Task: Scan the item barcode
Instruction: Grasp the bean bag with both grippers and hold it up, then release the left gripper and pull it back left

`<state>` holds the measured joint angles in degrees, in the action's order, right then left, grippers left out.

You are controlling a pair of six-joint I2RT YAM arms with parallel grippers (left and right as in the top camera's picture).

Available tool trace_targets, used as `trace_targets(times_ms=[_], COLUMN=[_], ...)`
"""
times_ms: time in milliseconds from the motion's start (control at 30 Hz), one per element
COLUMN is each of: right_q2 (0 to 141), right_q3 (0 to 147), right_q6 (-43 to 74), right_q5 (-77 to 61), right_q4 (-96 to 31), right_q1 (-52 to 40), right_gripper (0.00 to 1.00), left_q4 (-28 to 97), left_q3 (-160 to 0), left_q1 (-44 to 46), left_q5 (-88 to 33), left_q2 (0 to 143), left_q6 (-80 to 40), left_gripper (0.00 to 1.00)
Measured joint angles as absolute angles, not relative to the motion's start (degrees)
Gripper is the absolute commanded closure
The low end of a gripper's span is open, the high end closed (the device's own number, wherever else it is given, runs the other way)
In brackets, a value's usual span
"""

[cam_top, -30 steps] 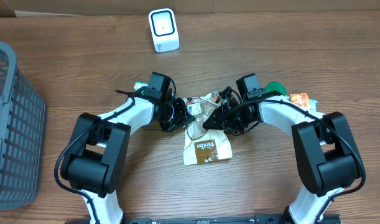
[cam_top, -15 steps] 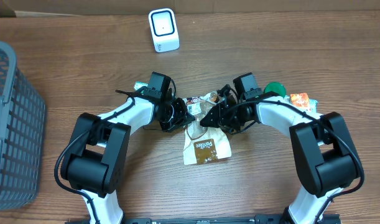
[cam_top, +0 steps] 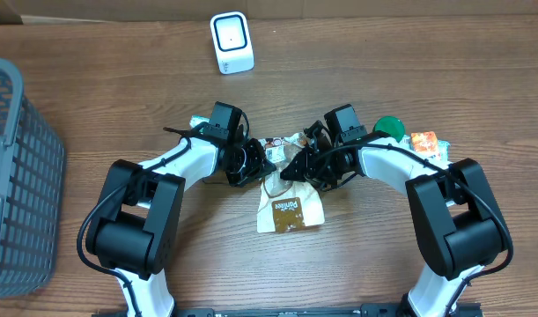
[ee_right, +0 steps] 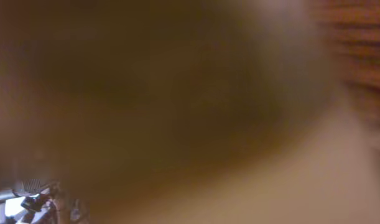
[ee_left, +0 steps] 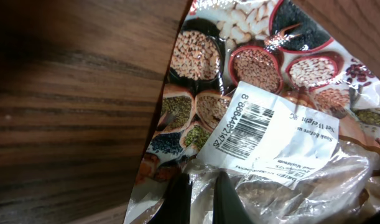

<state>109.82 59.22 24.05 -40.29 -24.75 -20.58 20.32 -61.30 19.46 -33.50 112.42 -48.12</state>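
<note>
Left gripper [ee_left: 202,198] jaws stay clamped on the bean packet [ee_left: 239,74]. Right gripper [cam_top: 291,167] shifts closer to them; whether its jaws grip cannot be told, so the scan is likely pending.

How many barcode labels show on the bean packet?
1: a white barcode label on the bean packet, just above the left gripper in the wrist view. The packet's other face is hidden.

Brown and cream blur across the whole right wrist view. Cropped by the left wrist view's right and bottom edges: bean packet [ee_left: 252,68], smallest print on its white label [ee_left: 283,134] unreadable. Cropped at the overhead left edge: grey basket [cam_top: 26,185]. Half hidden behind the right arm [cam_top: 394,158]: green object [cam_top: 390,125].
</note>
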Motion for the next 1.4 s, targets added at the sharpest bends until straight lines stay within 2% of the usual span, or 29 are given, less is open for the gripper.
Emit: trace_targets(times_ms=[100, 433, 667, 900, 1133, 1200, 1267, 1300, 1333, 1367, 1400], right_q2=[110.0, 110.1, 109.3, 104.5, 97.7, 95.5, 93.5, 92.5, 91.3, 90.7, 89.8], right_q3=[59.1, 59.1, 59.1, 59.3, 60.2, 60.2, 60.3, 60.3, 60.3, 60.3, 60.5], right_q6=[24.3, 24.5, 20.1, 14.1, 10.7, 10.4, 10.3, 10.2, 10.2, 10.2, 10.1], right_q5=[-39.6, -40.1, -43.8, -48.2, -54.9, -56.7, -58.1, -58.7, -59.4, -59.7, -60.0], right_q4=[-24.7, -24.8, -26.7, -31.1, -33.9, -34.2, -34.4, -34.5, -34.7, -34.8, -35.4], right_q1=[-20.6, -20.5, -19.5, -18.2, -15.7, -14.9, -14.4, -14.4, -14.4, -14.4, -14.4], right_gripper=[0.96, 0.96, 0.96, 0.96, 0.96, 0.96, 0.96, 0.96, 0.96, 0.96, 0.96], left_q4=[20.3, 21.5, 38.6, 58.6, 69.6, 70.5, 71.5, 71.9, 72.3, 72.7, 73.0], left_q3=[-61.3, -61.6, -67.6, -85.4, -96.6, -96.8, -96.8, -96.8, -96.8, -96.8, -96.8], left_q1=[19.5, 19.0, 15.1, 8.2, -1.5, -4.7, -7.8, -9.4, -10.7, -12.0, -13.3], left_q5=[-33.5, -33.8, -29.5, -19.9, -9.4, -7.2, -5.7, -5.0, -4.5, -4.2, -4.0], left_q2=[112.4, 112.4, 108.0, 95.7, 87.2, 86.8, 87.2, 87.5, 87.7, 87.8, 87.9], left_q6=[-48.1, -46.7, -39.4, -31.2, -26.8, -24.5, -21.7, -20.5, -19.7, -19.1, -18.6], left_gripper=[0.96, 0.96, 0.96, 0.96, 0.96, 0.87, 0.7, 0.61, 0.45, 0.38, 0.26])
